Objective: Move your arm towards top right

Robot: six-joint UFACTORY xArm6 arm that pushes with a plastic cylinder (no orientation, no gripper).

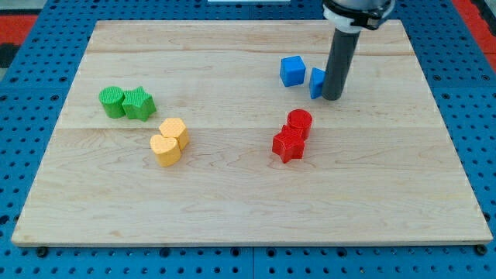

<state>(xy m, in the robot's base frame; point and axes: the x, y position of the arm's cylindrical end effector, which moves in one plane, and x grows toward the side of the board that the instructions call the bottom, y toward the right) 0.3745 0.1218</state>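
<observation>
1. At the view's left of the wooden counter, a green cylinder touches a green star block.
2. Just right, two yellow blocks sit touching.
3. Centre-right, two red blocks sit together.
4. Above them, a blue cube stands near a second blue block, partly hidden.
5. My tip rests against that block; this tool has no jaws.
6. Judgement: the top-right corner lies ahead; the next slide should veer up-right, off the blue.
</observation>
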